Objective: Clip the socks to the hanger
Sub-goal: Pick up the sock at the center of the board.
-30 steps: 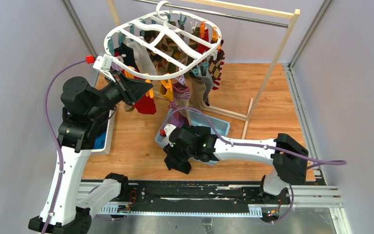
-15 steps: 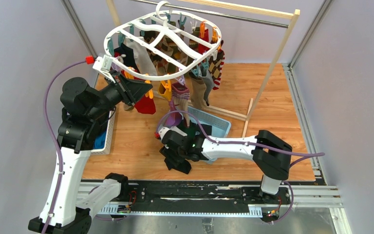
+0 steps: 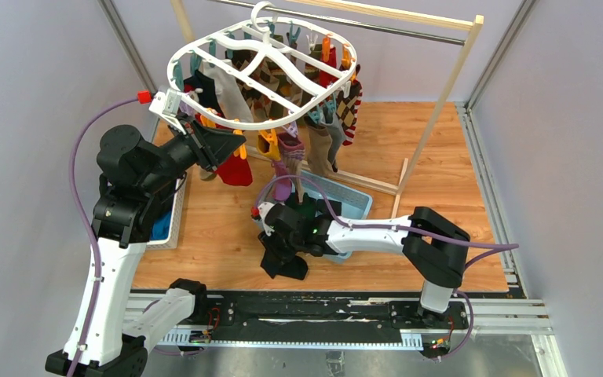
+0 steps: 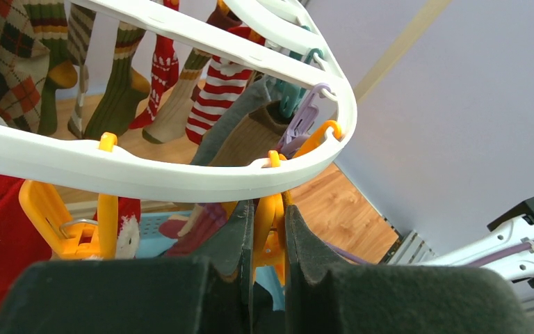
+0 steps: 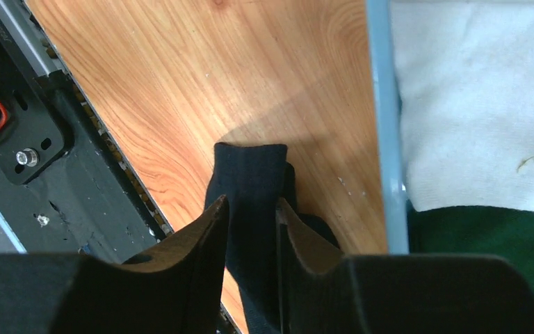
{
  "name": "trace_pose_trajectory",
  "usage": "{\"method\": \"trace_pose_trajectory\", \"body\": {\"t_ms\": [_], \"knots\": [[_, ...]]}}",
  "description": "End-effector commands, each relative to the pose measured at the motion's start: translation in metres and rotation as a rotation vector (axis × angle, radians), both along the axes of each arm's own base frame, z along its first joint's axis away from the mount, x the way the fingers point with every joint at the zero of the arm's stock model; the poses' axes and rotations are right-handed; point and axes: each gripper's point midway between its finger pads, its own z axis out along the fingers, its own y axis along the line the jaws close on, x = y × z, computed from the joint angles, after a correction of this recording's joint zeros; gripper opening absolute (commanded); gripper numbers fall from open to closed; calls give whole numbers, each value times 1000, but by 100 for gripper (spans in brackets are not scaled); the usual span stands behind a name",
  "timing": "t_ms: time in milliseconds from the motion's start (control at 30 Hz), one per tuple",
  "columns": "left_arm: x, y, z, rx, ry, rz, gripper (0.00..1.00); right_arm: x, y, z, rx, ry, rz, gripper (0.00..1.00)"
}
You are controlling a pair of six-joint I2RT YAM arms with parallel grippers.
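The white oval hanger [image 3: 204, 111] hangs by its hook from the rail, with several socks clipped to its pegs. My left gripper [image 3: 233, 146] is under the near rim [image 4: 146, 177] and is shut on an orange peg [image 4: 270, 233]. A red sock [image 3: 235, 169] hangs beside it. My right gripper [image 3: 281, 253] is closing on a black sock [image 5: 249, 167], which lies on the wooden table just left of the blue basket [image 5: 384, 104]. A white sock [image 5: 473, 104] and a dark green sock [image 5: 487, 236] lie in that basket.
The wooden-posted rail [image 3: 440, 102] with a metal bar stands at the back. A white basket [image 3: 175, 216] holding blue cloth sits at the left under my left arm. The black base rail [image 3: 322, 310] runs along the near table edge.
My right arm has drawn back left and toward the near edge, reaching down to the black sock beside the blue basket. My left gripper has stayed on the orange peg.
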Motion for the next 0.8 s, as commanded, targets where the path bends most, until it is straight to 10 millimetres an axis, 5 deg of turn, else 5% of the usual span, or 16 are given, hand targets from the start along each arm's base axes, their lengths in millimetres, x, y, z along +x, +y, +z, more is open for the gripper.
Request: {"method": "trace_pose_trajectory", "body": {"t_ms": [0, 233, 400, 567, 767], "knots": [[-16, -1, 10, 7, -30, -28, 0, -3, 3, 8, 89, 92, -4, 28], [-17, -1, 9, 10, -32, -31, 0, -10, 6, 9, 110, 135, 33, 24], [-18, 0, 10, 13, -36, -30, 0, -11, 9, 17, 141, 144, 35, 3], [-19, -1, 9, 6, -27, -38, 0, -13, 10, 75, 328, 94, 25, 0], [-21, -8, 8, -53, 12, -74, 0, -13, -7, 182, 686, -28, -9, 0]]}}
